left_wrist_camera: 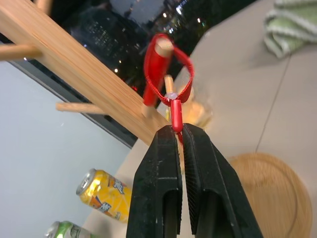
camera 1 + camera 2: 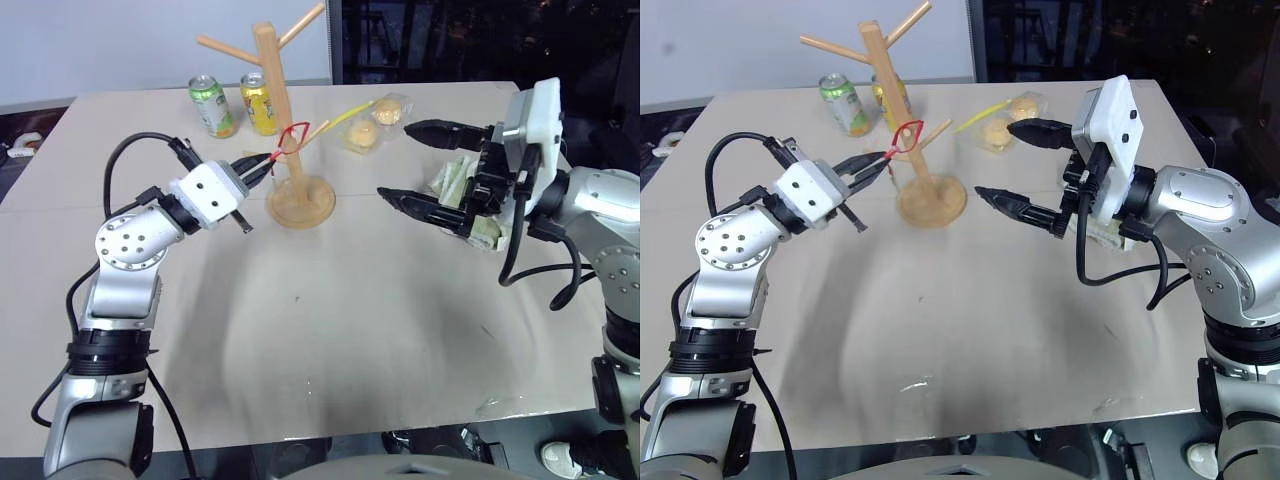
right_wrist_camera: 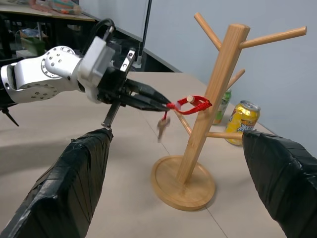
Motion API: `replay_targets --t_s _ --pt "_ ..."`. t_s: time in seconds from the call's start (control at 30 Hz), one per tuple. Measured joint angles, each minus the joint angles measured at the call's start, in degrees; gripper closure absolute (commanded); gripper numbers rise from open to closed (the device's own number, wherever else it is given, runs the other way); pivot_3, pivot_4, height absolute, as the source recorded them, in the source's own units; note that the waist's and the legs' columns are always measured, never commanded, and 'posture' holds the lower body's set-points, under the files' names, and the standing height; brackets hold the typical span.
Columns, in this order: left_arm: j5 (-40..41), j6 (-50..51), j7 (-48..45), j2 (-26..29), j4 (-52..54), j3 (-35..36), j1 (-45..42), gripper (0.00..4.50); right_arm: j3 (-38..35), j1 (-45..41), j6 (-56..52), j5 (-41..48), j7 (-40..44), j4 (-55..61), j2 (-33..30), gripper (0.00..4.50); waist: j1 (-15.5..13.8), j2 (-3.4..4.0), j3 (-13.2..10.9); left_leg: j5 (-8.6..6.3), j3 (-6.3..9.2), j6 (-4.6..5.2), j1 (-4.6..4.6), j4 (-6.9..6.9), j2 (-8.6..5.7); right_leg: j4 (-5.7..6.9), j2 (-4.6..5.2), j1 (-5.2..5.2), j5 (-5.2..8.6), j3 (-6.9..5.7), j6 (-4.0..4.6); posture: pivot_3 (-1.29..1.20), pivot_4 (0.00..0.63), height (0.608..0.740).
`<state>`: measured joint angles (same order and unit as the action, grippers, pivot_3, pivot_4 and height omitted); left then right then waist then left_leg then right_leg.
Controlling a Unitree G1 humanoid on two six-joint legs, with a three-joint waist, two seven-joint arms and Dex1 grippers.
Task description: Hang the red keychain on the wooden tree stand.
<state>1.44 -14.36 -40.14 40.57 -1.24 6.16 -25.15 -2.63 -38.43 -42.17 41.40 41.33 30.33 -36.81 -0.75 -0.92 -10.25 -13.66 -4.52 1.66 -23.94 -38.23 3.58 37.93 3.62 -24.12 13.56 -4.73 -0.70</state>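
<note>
The left gripper (image 2: 268, 163) pinches the red keychain (image 2: 291, 138) against the wooden tree stand (image 2: 283, 120); behind the stand sit 2 cans (image 2: 237, 104), and to its right the right gripper (image 2: 410, 163) gapes wide.

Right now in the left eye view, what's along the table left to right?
left gripper holding the red keychain → wooden tree stand → wrapped buns → right gripper
</note>
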Motion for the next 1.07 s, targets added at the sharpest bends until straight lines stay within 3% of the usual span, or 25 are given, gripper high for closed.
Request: replay_targets --t_s 0.17,0.33,0.43,0.47,0.5,0.53,0.73,0.93,1.07 --pt "-1.3 0.2 1.6 0.0 -1.6 0.0 -1.9 4.47 0.5 0.7 0.1 -0.6 -0.1 0.0 0.1 0.0 0.0 0.0 0.0 0.0 -0.02 0.0 0.0 0.0 0.0 0.0 0.01 0.0 0.0 0.01 0.0 0.0 0.15 0.74" --pt "0.6 2.0 1.3 0.0 -1.6 0.1 -1.9 2.74 0.6 0.9 0.4 -0.7 -0.2 0.0 0.1 0.0 0.0 0.0 0.0 0.0 -0.01 0.0 0.0 0.0 0.01 0.0 0.0 0.0 -0.01 0.01 0.01 0.0 0.15 0.74" --pt "2.9 4.2 -0.4 0.3 -1.6 0.1 -1.8 1.12 0.6 1.3 1.1 -0.8 0.1 0.0 0.1 0.0 0.0 0.0 0.0 0.0 -0.01 0.0 0.0 0.0 0.01 0.01 0.0 0.0 0.01 0.0 -0.02 0.0 0.15 0.74" --pt "3.4 4.5 -1.1 0.5 -1.6 0.1 -1.7 0.89 0.6 1.5 1.2 -0.9 0.2 0.0 0.1 0.0 0.0 0.0 0.0 0.0 -0.01 0.0 0.0 0.0 0.01 0.01 0.0 0.0 0.01 0.0 -0.02 0.0 0.15 0.74" --pt "4.3 5.3 -2.4 1.1 -1.6 0.1 -1.6 0.3 0.6 1.8 1.5 -1.1 0.7 -0.1 -0.1 0.0 0.0 0.0 0.0 0.0 -0.02 0.0 0.0 0.0 0.01 0.01 0.0 0.0 0.01 0.0 -0.02 0.0 0.15 0.74" --pt "4.6 5.5 -2.9 1.5 -1.6 0.1 -1.6 0.14 0.6 1.9 1.6 -1.2 0.8 -0.1 -0.2 0.0 0.0 0.0 0.0 0.0 -0.02 0.0 0.0 0.0 0.01 0.01 0.0 0.0 0.01 0.0 -0.02 0.0 0.15 0.74" --pt "9.5 12.2 -10.5 6.6 -5.1 0.9 -3.1 0.14 0.7 2.1 3.2 -3.0 3.3 -2.5 -2.2 0.0 0.1 -0.01 0.0 0.0 0.0 0.0 0.0 0.0 0.01 0.01 -0.02 -0.02 0.03 -0.02 -0.04 0.0 0.15 0.74" --pt "21.7 40.7 -18.3 13.8 -6.4 2.6 -11.9 0.14 0.6 1.1 4.1 -4.4 6.9 -7.2 -5.6 0.0 0.1 -0.09 -0.1 0.0 -0.01 0.0 -0.03 -0.03 -0.02 -0.02 -0.02 -0.02 0.04 0.0 -0.06 0.0 0.15 0.74" --pt "24.9 49.1 -23.1 16.7 -7.8 2.5 -14.3 0.14 0.0 0.7 3.8 -4.3 8.4 -9.8 -7.1 0.0 0.2 -0.09 -0.1 0.0 -0.06 0.0 -0.01 0.01 -0.03 0.01 -0.03 -0.06 0.04 0.04 -0.05 0.0 0.15 0.74"
